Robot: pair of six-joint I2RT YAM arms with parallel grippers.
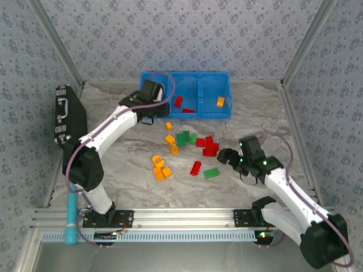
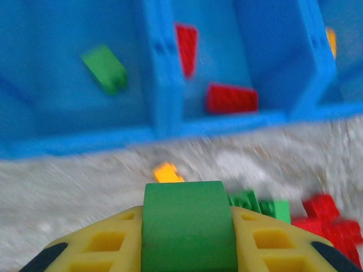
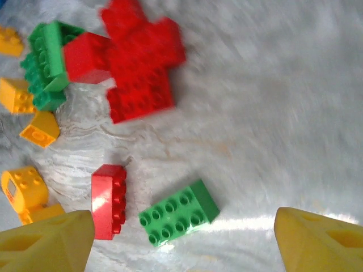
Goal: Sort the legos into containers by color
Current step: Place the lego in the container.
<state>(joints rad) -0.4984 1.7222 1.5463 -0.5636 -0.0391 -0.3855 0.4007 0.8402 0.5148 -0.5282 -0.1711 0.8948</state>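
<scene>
Careful: your left hand (image 2: pixel 187 238) is clamped on a green lego (image 2: pixel 186 204) near the front wall of the blue bin (image 2: pixel 79 141); releasing early could drop it outside. Your right hand (image 3: pixel 181 241) hangs, fingers apart.

Red, green and orange-yellow bricks (image 1: pixel 210 148) dot a grey-veined white table (image 1: pixel 255 116) beside a bright blue bin (image 1: pixel 211 114) (patterned pale-blue wallpaper (image 1: pixel 187 34) behind).
</scene>
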